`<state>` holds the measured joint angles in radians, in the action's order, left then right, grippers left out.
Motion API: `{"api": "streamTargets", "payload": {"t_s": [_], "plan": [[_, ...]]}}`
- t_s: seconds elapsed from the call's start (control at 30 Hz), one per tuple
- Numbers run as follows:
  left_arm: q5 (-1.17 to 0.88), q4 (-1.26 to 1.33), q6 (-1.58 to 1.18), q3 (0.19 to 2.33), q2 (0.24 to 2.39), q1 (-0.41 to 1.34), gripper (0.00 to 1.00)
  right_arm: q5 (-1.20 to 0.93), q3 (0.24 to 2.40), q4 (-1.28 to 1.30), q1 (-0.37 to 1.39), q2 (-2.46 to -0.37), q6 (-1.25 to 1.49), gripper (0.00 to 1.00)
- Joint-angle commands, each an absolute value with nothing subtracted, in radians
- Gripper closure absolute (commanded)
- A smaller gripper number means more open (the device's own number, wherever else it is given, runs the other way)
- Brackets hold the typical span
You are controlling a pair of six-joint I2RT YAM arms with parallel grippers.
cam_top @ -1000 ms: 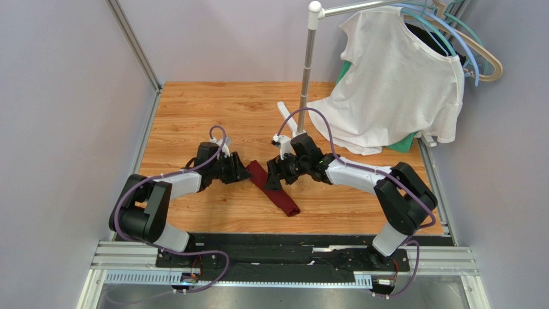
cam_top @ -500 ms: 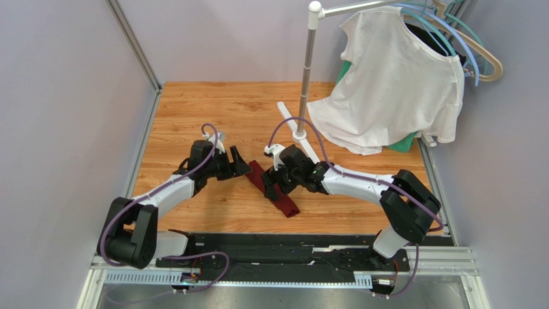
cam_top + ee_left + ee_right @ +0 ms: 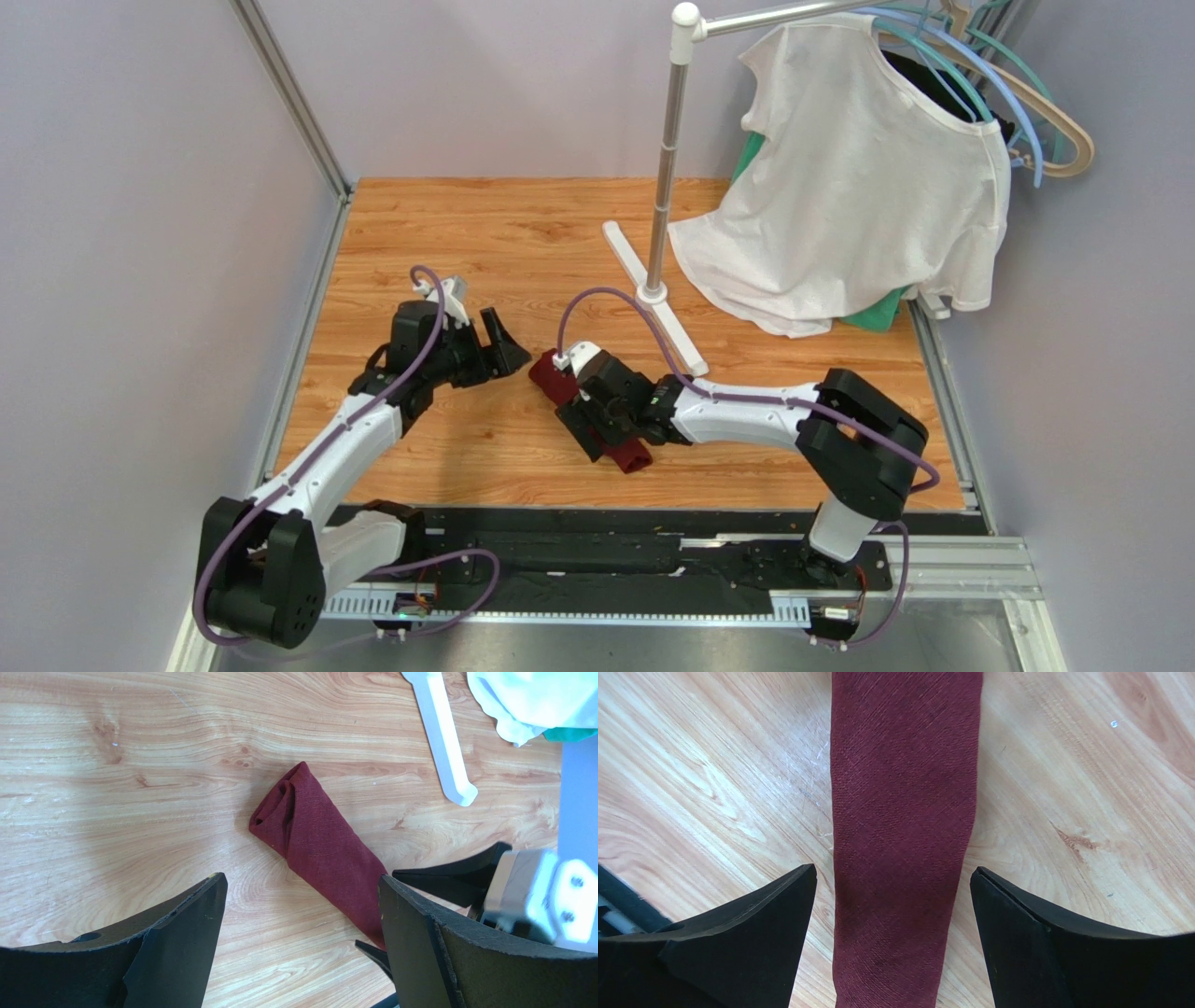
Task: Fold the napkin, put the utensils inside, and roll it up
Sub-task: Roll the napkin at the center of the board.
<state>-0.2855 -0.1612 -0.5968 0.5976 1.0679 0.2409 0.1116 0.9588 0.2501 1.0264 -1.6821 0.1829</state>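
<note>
Tools both spread; right tool (image 3: 892,875) straddles the rolled napkin (image 3: 904,812) on the tabletop (image 3: 463,238); left tool (image 3: 302,882) hovers at its 10 o'clock, apart; rolling looks finished; next, probably close the right tool on the napkin.

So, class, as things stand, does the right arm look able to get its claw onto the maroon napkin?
Probably yes. The right claw hangs open directly over the napkin, with a finger on either side of it, and nothing lies between claw and cloth.
</note>
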Motion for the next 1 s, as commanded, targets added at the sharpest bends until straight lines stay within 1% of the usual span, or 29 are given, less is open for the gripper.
{"api": "streamTargets", "payload": {"t_s": [0.0, 0.13, 0.23, 0.27, 0.47, 0.57, 0.6, 0.63, 0.67, 0.7, 0.73, 0.83, 0.9, 0.97], "plan": [[-0.281, -0.193, -0.583, 0.624, 1.063, 0.230, 0.13, 0.250, 1.014, 0.239, 1.083, -1.703, 0.155, 0.18], [-0.287, -0.187, -0.584, 0.618, 1.074, 0.227, 0.13, 0.301, 1.041, 0.252, 1.106, -1.744, 0.150, 0.21], [-0.291, -0.184, -0.584, 0.618, 1.077, 0.225, 0.13, 0.298, 1.049, 0.259, 1.108, -1.766, 0.155, 0.32], [-0.293, -0.184, -0.583, 0.618, 1.078, 0.224, 0.13, 0.293, 1.052, 0.267, 1.106, -1.778, 0.153, 0.37], [-0.301, -0.184, -0.583, 0.618, 1.078, 0.219, 0.13, 0.232, 1.058, 0.281, 1.086, -1.802, 0.156, 0.44], [-0.311, -0.181, -0.581, 0.620, 1.075, 0.218, 0.13, 0.115, 1.039, 0.253, 1.043, -1.792, 0.175, 0.49], [-0.317, -0.178, -0.580, 0.620, 1.069, 0.216, 0.13, 0.022, 1.032, 0.241, 1.026, -1.781, 0.181, 0.55], [-0.321, -0.175, -0.580, 0.617, 1.066, 0.216, 0.13, -0.042, 1.025, 0.229, 1.008, -1.776, 0.192, 0.65], [-0.328, -0.160, -0.580, 0.612, 1.062, 0.218, 0.13, -0.092, 1.017, 0.204, 0.974, -1.770, 0.199, 0.71], [-0.334, -0.149, -0.580, 0.608, 1.052, 0.216, 0.13, -0.195, 1.006, 0.193, 0.956, -1.769, 0.202, 0.73], [-0.344, -0.137, -0.583, 0.594, 1.048, 0.216, 0.13, -0.245, 1.000, 0.183, 0.939, -1.766, 0.212, 0.76], [-0.373, -0.100, -0.597, 0.569, 1.046, 0.216, 0.13, -0.423, 0.982, 0.134, 0.875, -1.766, 0.233, 0.82], [-0.382, -0.080, -0.600, 0.558, 1.057, 0.216, 0.13, -0.527, 0.979, 0.106, 0.829, -1.773, 0.255, 0.83], [-0.387, -0.061, -0.603, 0.549, 1.069, 0.216, 0.13, -0.567, 0.986, 0.103, 0.799, -1.795, 0.259, 0.83]]}}
